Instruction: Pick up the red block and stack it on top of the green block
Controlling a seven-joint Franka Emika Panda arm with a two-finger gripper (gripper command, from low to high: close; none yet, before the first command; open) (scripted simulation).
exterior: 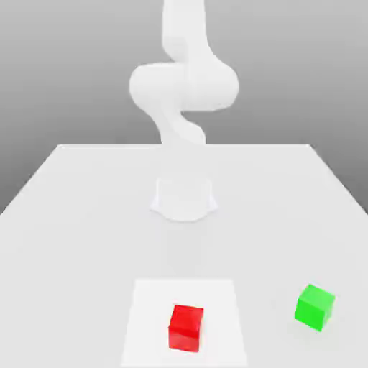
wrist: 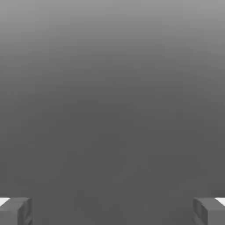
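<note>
Gripper (wrist: 112,211) with fingers spread wide apart, nothing between them; red block (exterior: 186,327) on pale square mat (exterior: 147,302), green block (exterior: 315,306) well apart toward exterior view's right; best approach: descend centred over red block, square to its faces.

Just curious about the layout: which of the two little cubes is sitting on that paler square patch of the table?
The red block. It rests inside the paler square, while the green block sits off it, toward the exterior view's right.
</note>
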